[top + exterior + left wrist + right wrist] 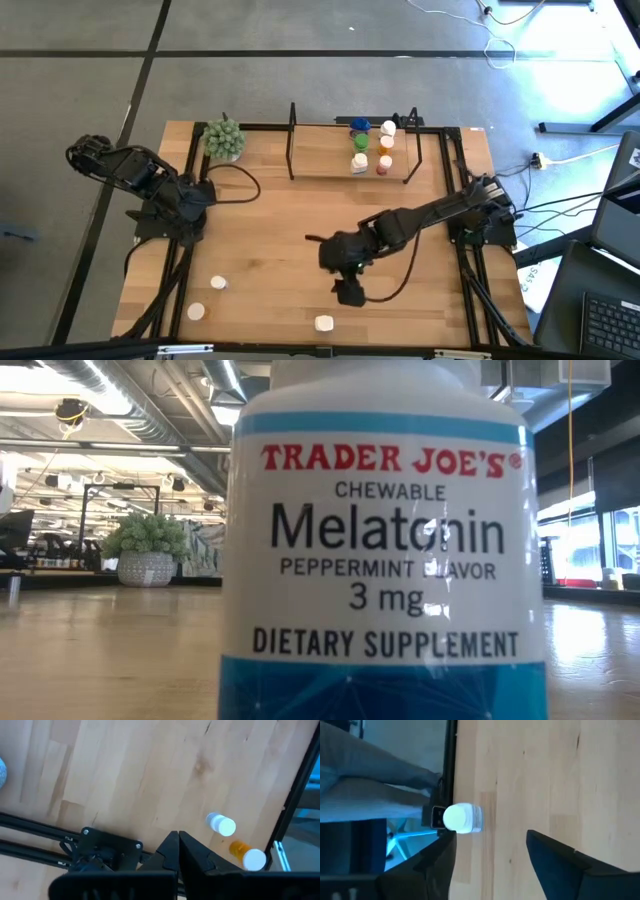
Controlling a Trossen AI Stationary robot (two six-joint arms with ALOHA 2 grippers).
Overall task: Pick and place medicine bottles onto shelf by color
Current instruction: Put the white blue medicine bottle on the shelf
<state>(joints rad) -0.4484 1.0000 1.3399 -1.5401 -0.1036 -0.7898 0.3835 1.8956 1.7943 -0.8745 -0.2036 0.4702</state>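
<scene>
Several medicine bottles stand on the shelf [320, 155] at the table's far side: blue [358, 126], green [360, 142], orange [386, 143], red [383, 166] and white [388, 128]. A white bottle [324, 323] stands at the near edge; it fills the low view [385, 550] and shows in the right wrist view [462, 817]. My right gripper [348, 290] [491, 837] is open, a little short of that bottle and pointing at it. My left gripper [200, 192] [177, 845] is shut and empty at the table's left.
Two more bottles lie at the near left, a white-capped one [217, 284] [220, 824] and an orange one [195, 311] [247, 855]. A green spiky plant [223, 138] [148, 545] in a pot stands at the far left beside the shelf. Black frame rails [185, 250] run along both table sides.
</scene>
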